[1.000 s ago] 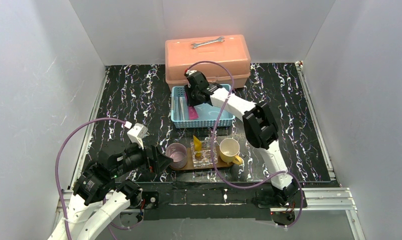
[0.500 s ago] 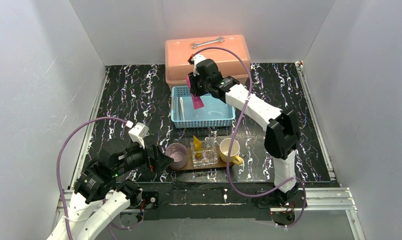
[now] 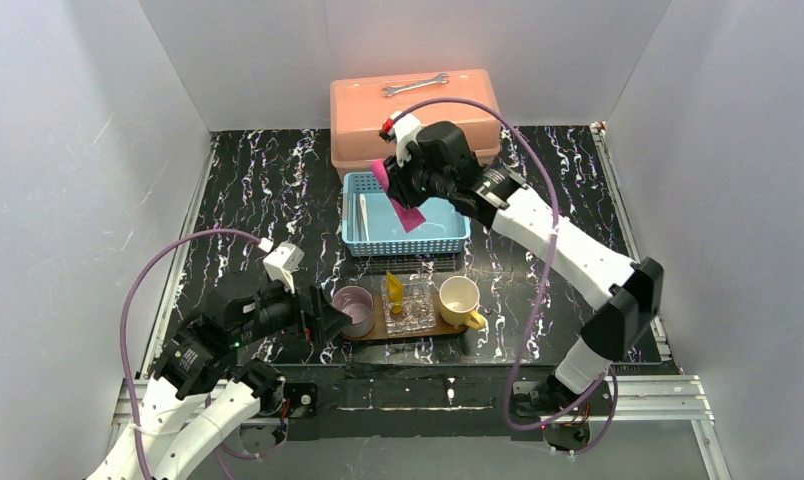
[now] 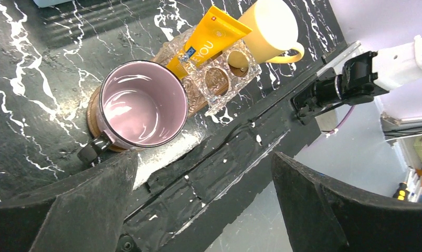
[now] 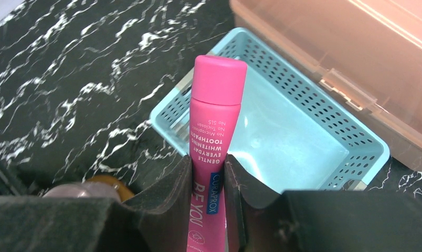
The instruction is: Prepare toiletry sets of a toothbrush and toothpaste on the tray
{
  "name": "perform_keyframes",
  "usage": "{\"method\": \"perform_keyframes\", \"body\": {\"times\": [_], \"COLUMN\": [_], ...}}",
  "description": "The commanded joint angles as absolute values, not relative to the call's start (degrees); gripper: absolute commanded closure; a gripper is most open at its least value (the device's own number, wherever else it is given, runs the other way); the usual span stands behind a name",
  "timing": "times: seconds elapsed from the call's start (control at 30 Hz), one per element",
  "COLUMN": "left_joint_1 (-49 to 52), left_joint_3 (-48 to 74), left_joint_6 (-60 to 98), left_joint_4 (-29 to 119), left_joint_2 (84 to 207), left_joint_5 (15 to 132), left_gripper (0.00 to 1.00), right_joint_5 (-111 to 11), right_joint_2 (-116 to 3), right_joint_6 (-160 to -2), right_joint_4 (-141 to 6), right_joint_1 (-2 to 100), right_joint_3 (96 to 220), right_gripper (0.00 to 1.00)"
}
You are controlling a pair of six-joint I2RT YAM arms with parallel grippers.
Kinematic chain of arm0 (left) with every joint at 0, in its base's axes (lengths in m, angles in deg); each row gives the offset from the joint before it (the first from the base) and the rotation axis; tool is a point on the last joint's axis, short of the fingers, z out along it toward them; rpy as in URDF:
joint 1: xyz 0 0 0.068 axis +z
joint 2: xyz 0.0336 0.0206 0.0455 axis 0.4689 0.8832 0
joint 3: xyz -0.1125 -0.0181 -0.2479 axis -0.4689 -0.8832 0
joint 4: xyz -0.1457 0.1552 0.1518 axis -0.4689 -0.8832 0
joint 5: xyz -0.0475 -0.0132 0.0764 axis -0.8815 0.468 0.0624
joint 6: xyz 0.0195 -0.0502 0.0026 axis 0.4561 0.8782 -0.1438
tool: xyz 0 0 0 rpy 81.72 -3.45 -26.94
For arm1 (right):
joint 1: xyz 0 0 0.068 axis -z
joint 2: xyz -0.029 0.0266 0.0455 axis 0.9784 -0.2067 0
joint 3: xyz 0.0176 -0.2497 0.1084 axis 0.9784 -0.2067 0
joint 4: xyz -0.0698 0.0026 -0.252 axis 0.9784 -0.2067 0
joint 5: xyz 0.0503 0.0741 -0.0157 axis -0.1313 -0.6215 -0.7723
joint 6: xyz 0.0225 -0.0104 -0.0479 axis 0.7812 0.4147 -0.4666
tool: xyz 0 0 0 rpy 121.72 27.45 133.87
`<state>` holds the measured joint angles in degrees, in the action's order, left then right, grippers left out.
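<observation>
My right end effector (image 5: 208, 173) is clenched on the magenta-pink toothpaste tube (image 5: 217, 121), gripping its body from both flat sides. The tube's long axis lies across the fingers, and its cap sticks out to one side. It hangs in the air over the light-blue slotted basket (image 3: 418, 240), clear of the floor. Slim pale sticks, which I take for toothbrushes (image 3: 361, 215), lie along the basket's left side. The wooden tray (image 3: 376, 333) is on the tabletop towards the arm bases from this tube, just past the basket's near wall, so I judge the carry is a short pull back and down. On the tray are a purple mug (image 4: 143, 102), a cut-glass holder (image 4: 224, 79) with the yellow toothpaste tube (image 4: 209, 39) leaning in it, and a yellow cup (image 4: 272, 26). My left end effector (image 4: 203, 157) is released and empty beside the mug end; it is nearer the tray.
</observation>
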<state>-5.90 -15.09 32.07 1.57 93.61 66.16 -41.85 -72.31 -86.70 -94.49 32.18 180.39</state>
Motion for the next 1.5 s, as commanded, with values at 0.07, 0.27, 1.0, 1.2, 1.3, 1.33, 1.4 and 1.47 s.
{"method": "perform_keyframes", "body": {"times": [0.07, 0.27, 1.0, 1.2, 1.3, 1.33, 1.4, 1.47], "left_joint_1": [-5.6, -5.6, -5.6, -5.6, -5.7, -5.7, -5.6, -5.6], "left_joint_3": [-13.4, -11.7, -10.9, -14.5, -16.1, -16.5, -16.8, -16.9], "left_joint_6": [36.6, 41.1, 50.4, 49.4, 49.5, 49.5, 49.2, 49.2], "left_joint_4": [4.9, 6.3, 14.3, 17.3, 20.3, 20.7, 21.1, 21.4], "left_joint_2": [95.8, 96.9, 106.4, 108.5, 108.3, 108.0, 107.9, 107.9], "left_joint_5": [61.3, 58.1, 40.8, 33.3, 29.6, 29.0, 28.5, 27.7], "left_gripper": [0.02, 0.02, 0.02, 0.11, 0.28, 0.32, 0.37, 0.42], "right_joint_5": [-43.1, -39.3, -53.5, -57.5, -57.5, -57.8, -58.0, -58.0], "right_joint_2": [-60.9, -53.9, -45.3, -46.9, -47.7, -48.0, -48.4, -48.7], "right_joint_6": [-93.2, -95.3, -95.0, -95.3, -95.1, -94.9, -94.6, -94.6], "right_joint_4": [-98.7, -101.9, -103.9, -102.2, -101.7, -101.7, -101.1, -100.9], "right_joint_1": [25.6, 17.8, 5.3, 3.1, 3.0, 2.9, 2.8, 2.8], "right_joint_3": [173.9, 168.1, 157.7, 158.9, 159.8, 160.2, 160.5, 160.7], "right_gripper": [0.97, 0.96, 0.98, 0.97, 0.96, 0.96, 0.96, 0.96]}}
